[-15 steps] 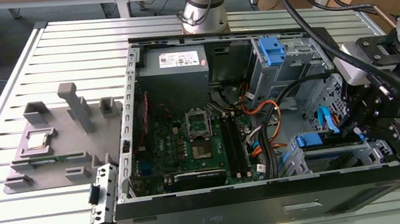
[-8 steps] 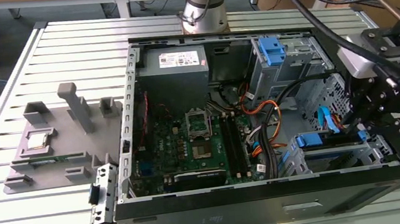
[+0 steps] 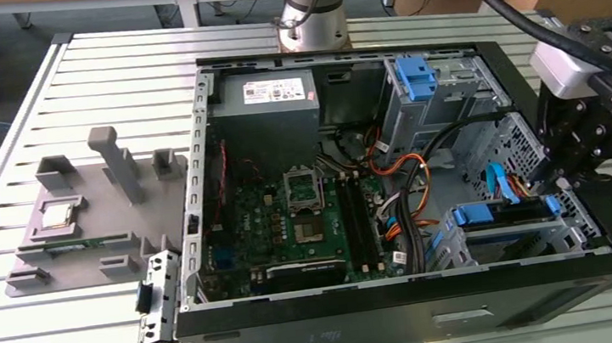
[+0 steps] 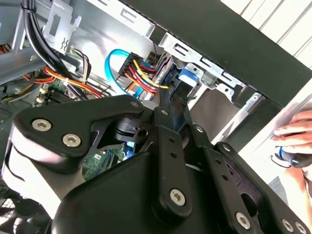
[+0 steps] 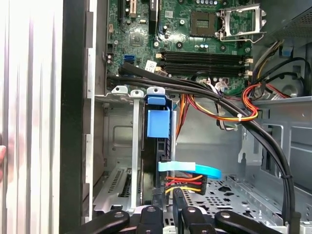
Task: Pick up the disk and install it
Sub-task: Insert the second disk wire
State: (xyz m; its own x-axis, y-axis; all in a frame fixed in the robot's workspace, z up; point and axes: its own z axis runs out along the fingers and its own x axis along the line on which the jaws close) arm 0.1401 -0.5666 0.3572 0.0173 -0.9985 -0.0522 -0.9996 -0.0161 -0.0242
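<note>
The arm reaches in from the exterior view's right; its gripper [image 3: 605,178] hangs low, wrist bent downward.

Disk [image 5: 157,161] mostly hidden in bay; pincer [image 5: 165,214] tips perhaps cut off.

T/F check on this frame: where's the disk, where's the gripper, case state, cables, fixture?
1. The computer case lies open with the motherboard exposed. True.
2. The disk lies on the grey fixture beside the case. False: it stands in the drive bay inside the case.
3. The gripper is over the case's edge at the exterior view's right. True.
4. No cables reach the disk. False: a blue cable and coloured wires meet its end.
</note>
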